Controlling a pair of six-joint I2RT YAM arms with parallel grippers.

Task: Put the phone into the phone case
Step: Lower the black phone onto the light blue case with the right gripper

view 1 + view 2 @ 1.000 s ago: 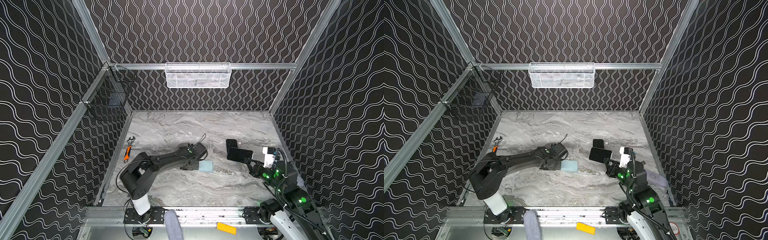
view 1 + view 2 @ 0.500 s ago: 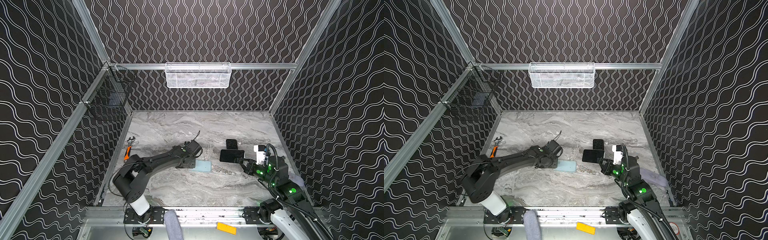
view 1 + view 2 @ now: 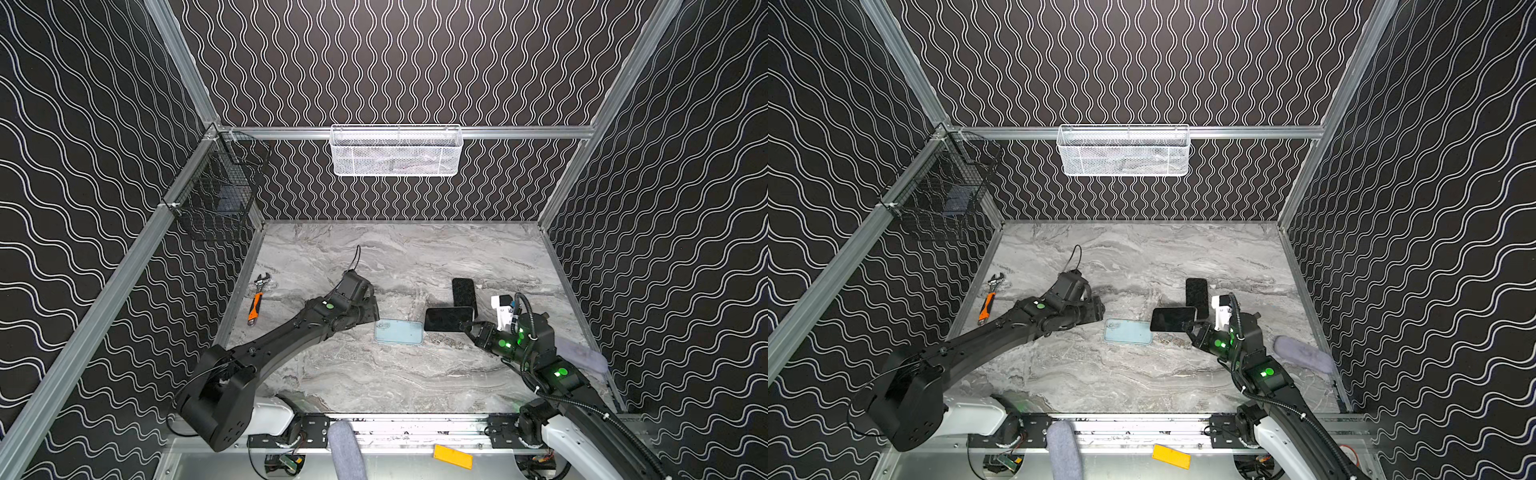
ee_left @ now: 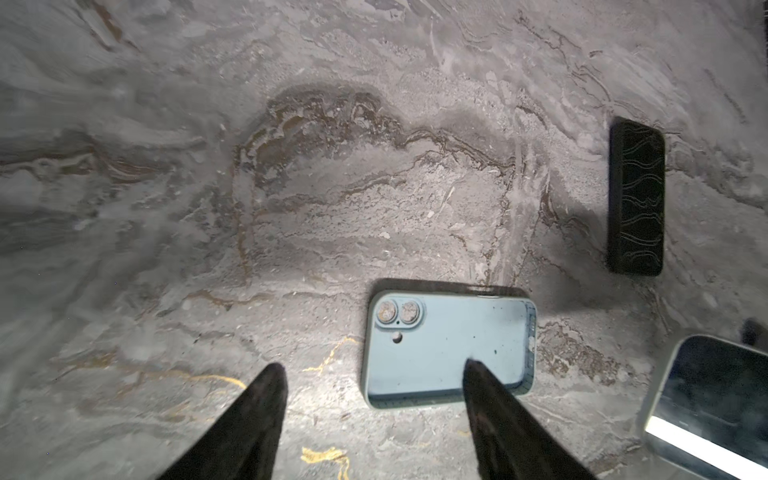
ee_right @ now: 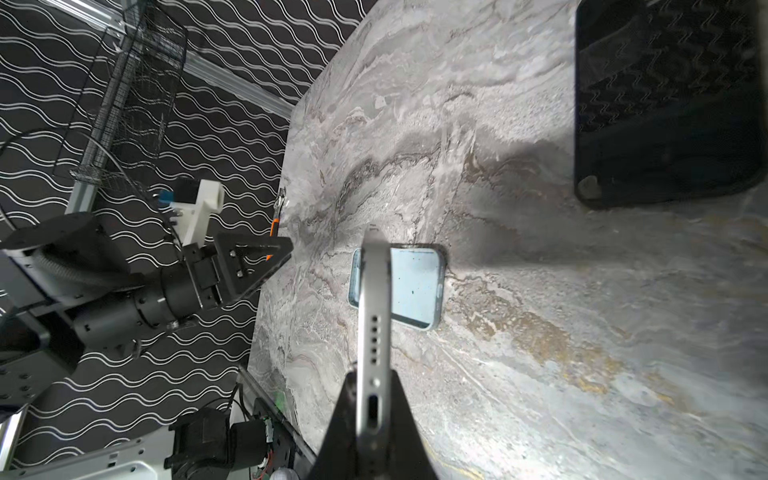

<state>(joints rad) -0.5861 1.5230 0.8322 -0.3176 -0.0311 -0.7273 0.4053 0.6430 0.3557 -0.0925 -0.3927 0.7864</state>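
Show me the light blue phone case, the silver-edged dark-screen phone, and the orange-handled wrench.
Light blue phone case (image 3: 399, 331): in a top view, middle of its flat face.
Silver-edged dark-screen phone (image 3: 448, 319): in a top view, centre of the screen.
Orange-handled wrench (image 3: 254, 308): in a top view, on the orange handle.

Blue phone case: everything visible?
The blue phone case is pale, matte, rubbery-looking, with rounded corners and a raised rim. It lies flat on the marble table, open side up, empty, dark specks inside. Twin lens holes and one small hole sit at the end nearer the left arm. Only the table appears to touch it.
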